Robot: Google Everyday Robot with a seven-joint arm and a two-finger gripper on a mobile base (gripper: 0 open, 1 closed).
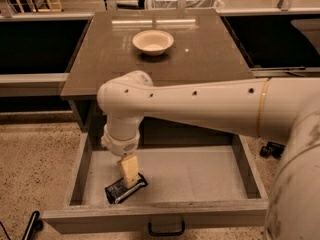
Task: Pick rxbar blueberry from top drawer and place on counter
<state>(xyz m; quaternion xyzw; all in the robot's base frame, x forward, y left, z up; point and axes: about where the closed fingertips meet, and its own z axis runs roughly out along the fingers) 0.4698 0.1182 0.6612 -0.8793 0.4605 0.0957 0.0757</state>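
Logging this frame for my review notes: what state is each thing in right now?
top drawer: pulled open.
rxbar blueberry: lying flat at the drawer's front left, not lifted.
end effector: lowered into the drawer, right at the bar.
white bowl: upright on the counter, looks empty.
counter: no bar on it yet.

office kitchenette: counter (210, 59), bowl (153, 42), speckled floor (35, 164); tool (130, 176) in drawer (200, 176)
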